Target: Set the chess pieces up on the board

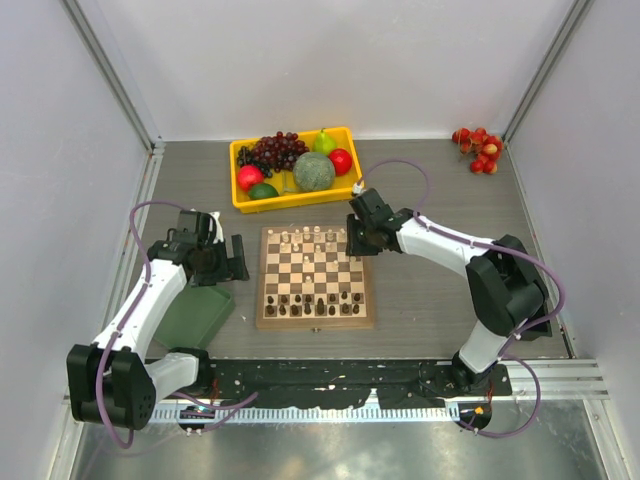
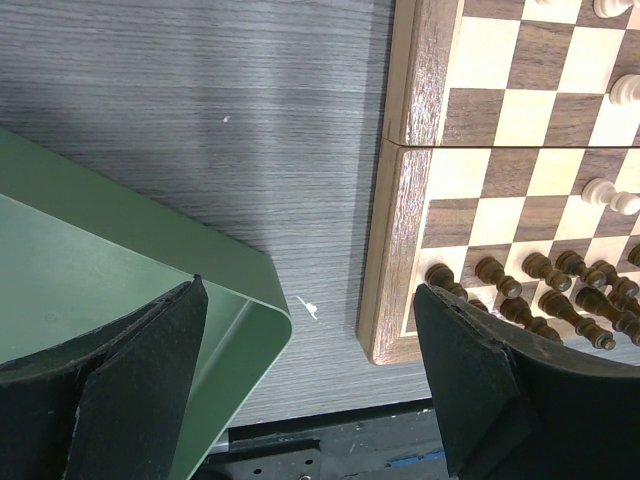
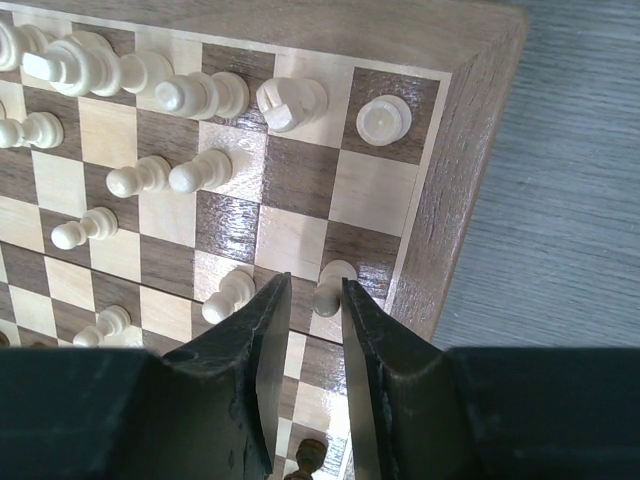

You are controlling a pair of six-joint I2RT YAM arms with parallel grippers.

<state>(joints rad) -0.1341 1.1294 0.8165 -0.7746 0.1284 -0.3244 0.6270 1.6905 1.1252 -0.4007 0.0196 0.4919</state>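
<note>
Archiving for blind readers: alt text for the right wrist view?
The right claw, fingers nearly together, straddles a pale pawn near the middle of the chessboard's right edge; whether it grips is unclear. More pale pieces stand beyond, grey table at right.

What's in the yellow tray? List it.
Grapes, a pear, a melon, a red apple, a red fruit, a dark green fruit. Beneath them, the tray floor is mostly hidden.

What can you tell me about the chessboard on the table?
The chessboard is a square of glossy wood with tan and dark brown checks and a plain brown rim; a seam crosses the rim midway. It lies flat on the grey table. Pale pieces sit on its far rows, dark pieces on its near rows.
</note>
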